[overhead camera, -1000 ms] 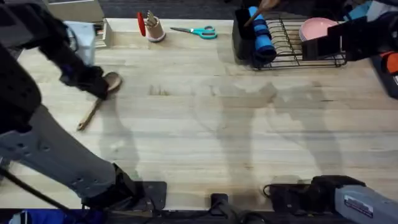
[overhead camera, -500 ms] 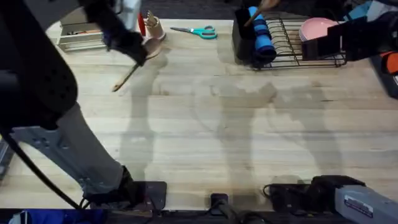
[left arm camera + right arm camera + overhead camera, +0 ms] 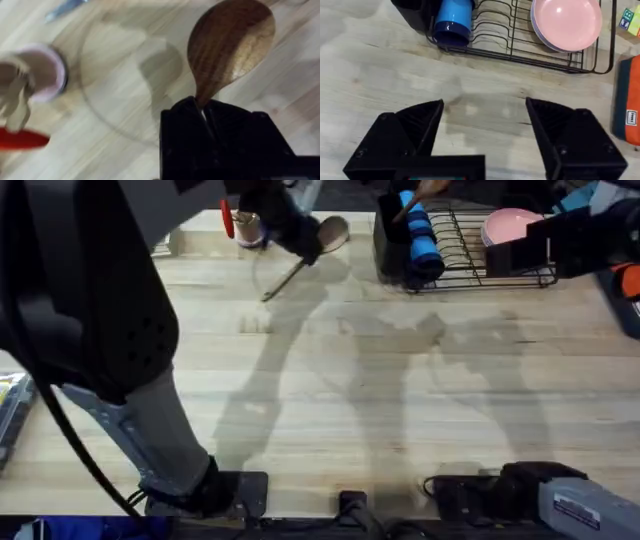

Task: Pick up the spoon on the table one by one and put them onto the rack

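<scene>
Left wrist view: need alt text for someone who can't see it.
The left gripper is shut on a brown wooden spoon, held by the neck with its oval bowl pointing away, above the light wooden table. A pale cup of utensils is off to the side.

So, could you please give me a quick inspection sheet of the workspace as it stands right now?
Surface: light wooden table, bare in the middle.
Job's things: one wooden spoon held above the table, handle slanting down; black rack at the far edge holding a pink plate and a blue cup; what looks like another spoon handle in the rack's utensil cup.
Clutter: small cup with utensils; orange item beside the rack.
Grippers: left gripper shut on the spoon's neck; right gripper open, empty, facing the rack.
Cables: black cable by the left arm's base.
Surroundings: dark floor beyond the far edge, a tray of items at the left edge, blue material at the bottom left.
</scene>
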`<state>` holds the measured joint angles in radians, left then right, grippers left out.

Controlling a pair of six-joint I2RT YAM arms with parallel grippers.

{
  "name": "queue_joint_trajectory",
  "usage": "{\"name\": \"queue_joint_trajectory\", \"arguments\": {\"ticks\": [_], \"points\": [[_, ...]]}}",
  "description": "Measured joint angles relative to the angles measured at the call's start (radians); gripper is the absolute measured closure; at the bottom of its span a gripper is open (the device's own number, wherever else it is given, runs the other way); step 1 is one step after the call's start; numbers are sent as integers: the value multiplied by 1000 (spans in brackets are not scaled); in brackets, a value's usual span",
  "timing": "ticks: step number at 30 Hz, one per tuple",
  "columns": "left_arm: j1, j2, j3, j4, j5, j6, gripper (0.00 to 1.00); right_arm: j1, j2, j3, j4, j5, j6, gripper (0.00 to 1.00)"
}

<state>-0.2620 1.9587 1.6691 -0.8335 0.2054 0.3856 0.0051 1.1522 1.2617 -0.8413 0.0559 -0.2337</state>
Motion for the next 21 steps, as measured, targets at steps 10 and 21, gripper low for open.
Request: {"name": "queue_joint_trajectory", "arguments": {"ticks": [10, 21], "points": [[-117, 0, 0, 220, 12, -92, 955, 0, 0, 0, 0, 0, 0, 5], [-147, 0, 49, 429, 73, -210, 959, 0, 0, 0, 0, 0, 0, 5]]}}
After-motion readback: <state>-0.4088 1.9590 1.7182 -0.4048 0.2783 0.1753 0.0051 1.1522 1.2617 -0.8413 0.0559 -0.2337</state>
